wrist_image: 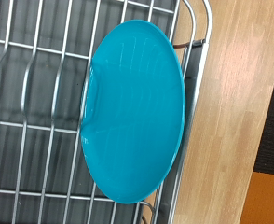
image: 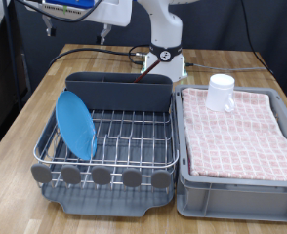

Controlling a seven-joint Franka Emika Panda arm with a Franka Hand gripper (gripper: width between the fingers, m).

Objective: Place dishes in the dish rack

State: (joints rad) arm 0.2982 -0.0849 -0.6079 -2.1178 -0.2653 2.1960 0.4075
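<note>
The light-blue plate point(image: 76, 124) stands on edge in the dish rack point(image: 134, 136), at the exterior view's left end of the wire grid. The wrist view looks down on the plate point(wrist_image: 135, 112) over the rack wires point(wrist_image: 34, 140); no fingers show there. The white cup point(image: 221, 93) stands upside down on the pink checked cloth point(image: 243, 136) at the exterior view's right. The gripper point(image: 102, 35) hangs high at the exterior view's top, above the rack's left part, mostly cut off, touching nothing. The wooden spoon's handle sticks up at the rack's back, in front of the robot base.
The cloth lines a grey bin point(image: 236, 195) right beside the rack. The robot base point(image: 165, 54) and black cables point(image: 95, 51) sit behind the rack's tall back wall point(image: 119, 93). Bare wooden table point(image: 31, 107) lies left of the rack.
</note>
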